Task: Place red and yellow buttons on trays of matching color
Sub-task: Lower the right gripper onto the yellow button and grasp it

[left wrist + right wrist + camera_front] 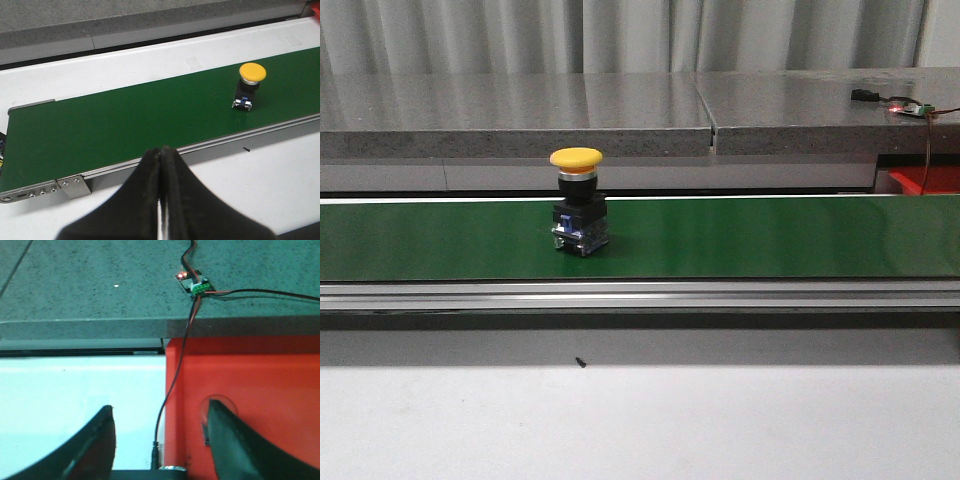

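While the yellow button [578, 212] stands upright on the green conveyor belt [770, 235], nothing is sorted yet. My left gripper [161, 165] is pinched closed and empty near the belt; my right gripper [159, 422] gapes wide above the red tray [260, 385].

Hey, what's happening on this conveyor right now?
A yellow button stands upright on the green belt, and nothing is holding it. The left claw is shut and empty, near the belt's end, apart from the button. The right claw is open over the edge of a red tray. No sorting has been done yet.
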Available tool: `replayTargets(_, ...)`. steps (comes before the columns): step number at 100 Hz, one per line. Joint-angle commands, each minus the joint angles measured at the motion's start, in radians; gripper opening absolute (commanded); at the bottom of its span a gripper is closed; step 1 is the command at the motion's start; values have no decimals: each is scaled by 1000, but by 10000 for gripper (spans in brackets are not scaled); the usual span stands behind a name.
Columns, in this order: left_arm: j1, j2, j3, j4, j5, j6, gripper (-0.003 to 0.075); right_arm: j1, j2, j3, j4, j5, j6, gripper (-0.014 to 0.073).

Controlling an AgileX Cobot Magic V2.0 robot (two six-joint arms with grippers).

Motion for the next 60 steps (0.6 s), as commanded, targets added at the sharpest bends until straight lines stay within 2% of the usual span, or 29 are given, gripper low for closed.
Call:
replayTargets(1, -6, 6, -25, -25, -70, 2, -19, 34, -110, 24, 15, -39, -17, 426)
replayTargets(33, -6, 6, -25, -25, -70, 2, -19, 197, -255, 145, 20, 61, -50, 426)
replayTargets(60, -6, 6, -25, -25, -70, 2, -19, 312, -265, 176, 20, 246, -107, 426)
